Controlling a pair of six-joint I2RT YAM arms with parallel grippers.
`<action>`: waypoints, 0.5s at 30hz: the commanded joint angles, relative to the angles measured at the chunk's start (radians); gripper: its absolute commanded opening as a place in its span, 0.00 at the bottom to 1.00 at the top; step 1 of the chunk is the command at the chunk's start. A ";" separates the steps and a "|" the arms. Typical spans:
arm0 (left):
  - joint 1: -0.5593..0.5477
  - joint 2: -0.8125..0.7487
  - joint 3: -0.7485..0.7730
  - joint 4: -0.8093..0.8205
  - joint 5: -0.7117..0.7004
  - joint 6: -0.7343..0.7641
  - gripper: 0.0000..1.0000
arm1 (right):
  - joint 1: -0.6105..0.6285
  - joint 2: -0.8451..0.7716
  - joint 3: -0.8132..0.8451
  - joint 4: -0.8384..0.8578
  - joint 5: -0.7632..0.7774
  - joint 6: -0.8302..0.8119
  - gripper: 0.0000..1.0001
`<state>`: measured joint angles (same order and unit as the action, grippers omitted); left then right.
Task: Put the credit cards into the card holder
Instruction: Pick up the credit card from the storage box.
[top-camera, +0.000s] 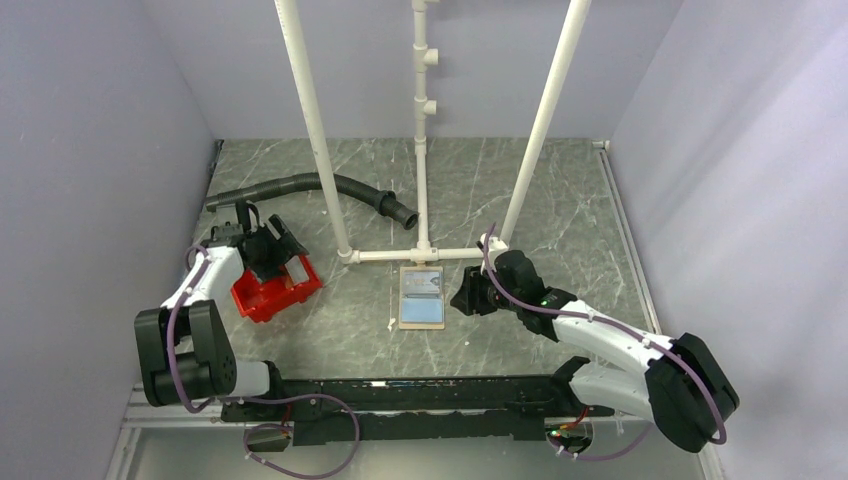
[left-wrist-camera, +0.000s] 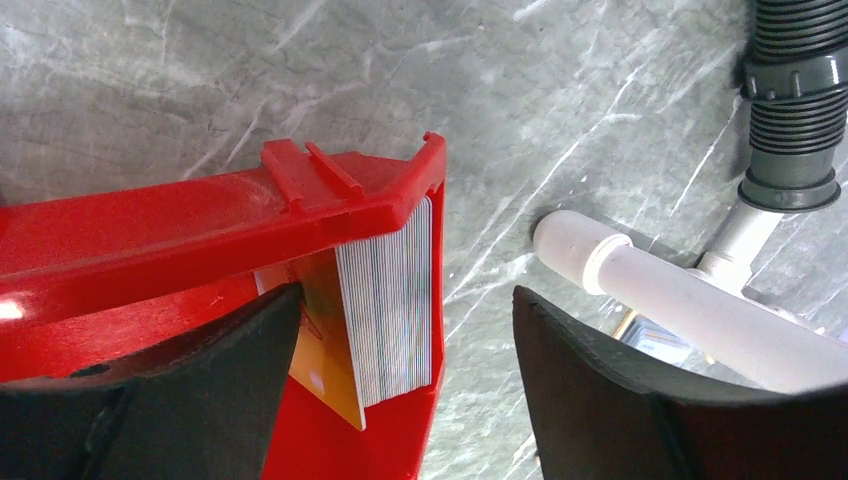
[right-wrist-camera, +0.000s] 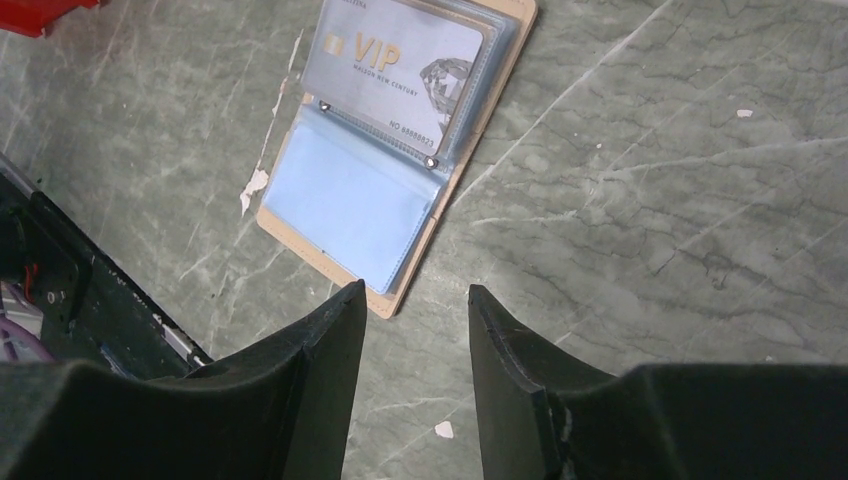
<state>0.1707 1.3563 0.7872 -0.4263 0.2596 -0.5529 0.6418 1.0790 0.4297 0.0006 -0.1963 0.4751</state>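
- Hovering over the red bin (top-camera: 275, 295) at the table's left is the left tool (top-camera: 268, 248). The holder (top-camera: 422, 297) lies unfolded mid-table, with the right tool (top-camera: 468, 295) just beside it.
- Left wrist: cards (left-wrist-camera: 385, 310) stand on edge in the bin's corner. The tool is spread wide, one finger (left-wrist-camera: 180, 390) inside the bin, the other outside its wall.
- Right wrist: a VIP card (right-wrist-camera: 405, 70) sits in one sleeve of the holder. The tool's jaws are apart, gripping nothing.

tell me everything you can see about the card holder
The card holder lies open and flat on the grey marbled table, near the white pipe frame's foot. A tan leather-like cover rims clear plastic sleeves. One sleeve holds a silver VIP card; the other looks empty, pale blue. The right gripper is beside it, not touching.
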 joint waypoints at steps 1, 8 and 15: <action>0.001 -0.043 -0.009 0.043 0.033 0.007 0.79 | -0.006 0.012 0.016 0.032 -0.020 -0.002 0.44; 0.001 -0.043 -0.020 0.044 0.033 0.003 0.62 | -0.007 0.017 0.015 0.030 -0.020 -0.003 0.44; 0.001 -0.056 -0.022 0.029 0.021 0.005 0.51 | -0.007 0.017 0.017 0.028 -0.018 -0.003 0.44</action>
<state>0.1707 1.3376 0.7708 -0.4103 0.2646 -0.5529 0.6384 1.0962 0.4297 0.0006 -0.2111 0.4751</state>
